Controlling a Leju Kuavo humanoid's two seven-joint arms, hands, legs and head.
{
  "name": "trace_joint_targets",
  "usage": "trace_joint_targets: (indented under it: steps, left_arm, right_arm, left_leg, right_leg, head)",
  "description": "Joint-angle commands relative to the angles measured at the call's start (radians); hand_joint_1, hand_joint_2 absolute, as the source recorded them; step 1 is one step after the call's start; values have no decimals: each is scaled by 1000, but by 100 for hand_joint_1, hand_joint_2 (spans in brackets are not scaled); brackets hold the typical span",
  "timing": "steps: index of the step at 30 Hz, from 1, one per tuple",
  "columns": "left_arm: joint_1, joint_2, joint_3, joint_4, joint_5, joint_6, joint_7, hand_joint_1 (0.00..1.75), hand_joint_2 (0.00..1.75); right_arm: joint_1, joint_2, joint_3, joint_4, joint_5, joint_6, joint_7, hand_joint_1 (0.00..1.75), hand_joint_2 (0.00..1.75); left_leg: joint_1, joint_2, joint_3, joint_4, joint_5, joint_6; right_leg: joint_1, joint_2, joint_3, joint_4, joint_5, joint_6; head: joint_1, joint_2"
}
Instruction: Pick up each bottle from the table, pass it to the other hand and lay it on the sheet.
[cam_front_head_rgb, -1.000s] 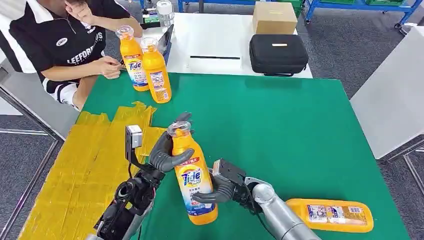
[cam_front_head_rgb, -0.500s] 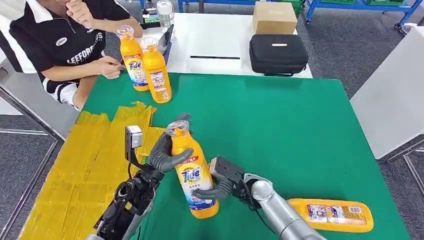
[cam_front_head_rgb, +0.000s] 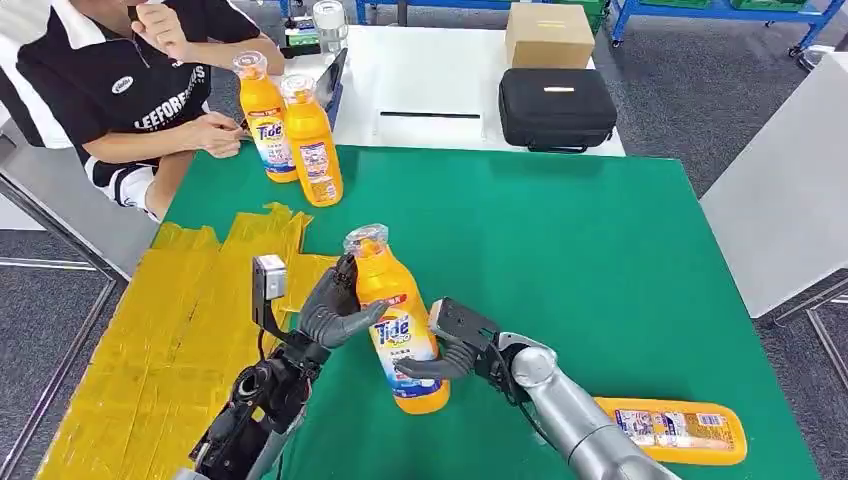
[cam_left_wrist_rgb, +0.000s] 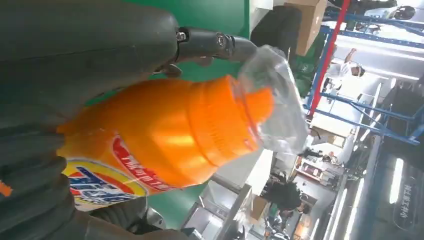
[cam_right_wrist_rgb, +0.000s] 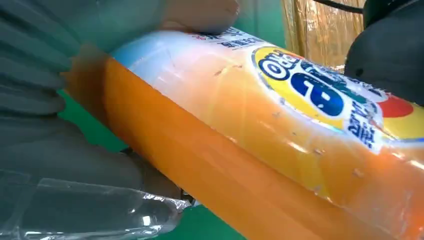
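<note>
An orange Tide bottle (cam_front_head_rgb: 395, 325) with a plastic-wrapped cap stands tilted over the green table (cam_front_head_rgb: 560, 250), held in my right hand. My left hand (cam_front_head_rgb: 333, 310) is open beside its shoulder on the yellow sheet's side; the left wrist view shows that hand (cam_left_wrist_rgb: 75, 50) open next to the bottle (cam_left_wrist_rgb: 170, 140) below the cap. My right hand (cam_front_head_rgb: 452, 345) grips the lower body from the other side, and the right wrist view shows this hand (cam_right_wrist_rgb: 45, 100) on the bottle (cam_right_wrist_rgb: 280, 135). The yellow sheet (cam_front_head_rgb: 160, 330) covers the table's left part. Another bottle (cam_front_head_rgb: 675, 430) lies flat at the near right.
Two more orange bottles (cam_front_head_rgb: 266, 120) (cam_front_head_rgb: 313, 145) stand upright at the table's far left corner, next to a seated person (cam_front_head_rgb: 130, 90). Behind the green table a white table carries a black case (cam_front_head_rgb: 556, 108) and a cardboard box (cam_front_head_rgb: 548, 35).
The bottle has shifted a little right and away from me, standing more upright. My right hand moved along with it; my left hand sits lower beside the bottle.
</note>
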Motion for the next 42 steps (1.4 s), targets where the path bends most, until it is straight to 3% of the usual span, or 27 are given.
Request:
trace_joint_targets:
  steps: [1, 34, 35, 36, 42]
  left_arm:
    - [-40, 2, -10, 75, -6, 4, -4, 0, 175]
    - [-39, 6, -16, 69, -10, -10, -4, 0, 175]
    - [-40, 5, -16, 70, -7, -10, -4, 0, 175]
    - [-40, 5, -15, 68, -5, -9, -6, 169, 175]
    - [-39, 5, -13, 55, 14, -25, -14, 175, 175]
  right_arm:
    - [-35, 6, -8, 54, 0, -15, -18, 175, 175]
    - [-33, 44, 31, 49, -18, 64, -31, 175, 175]
    - [-34, 44, 33, 48, -20, 63, -29, 175, 175]
    - [-33, 45, 34, 47, -21, 61, -26, 175, 175]
    - [-35, 42, 37, 48, -25, 61, -19, 175, 175]
  left_leg:
    - [1, 0, 6, 0, -3, -3]
    - [1, 0, 3, 0, -2, -3]
    - [2, 1, 9, 1, -5, -5]
    - [1, 0, 4, 0, -2, -3]
    - [1, 0, 3, 0, -2, -3]
  right_leg:
    - [1, -2, 6, 0, -3, -1]
    - [1, -1, 4, 0, -2, -1]
    - [2, -1, 9, 1, -4, -2]
    - [0, -1, 4, 0, -2, -1]
    - [1, -1, 3, 0, -2, -1]
  head:
    - [0, 0]
    - [0, 0]
    - [0, 0]
    - [0, 0]
    - [0, 0]
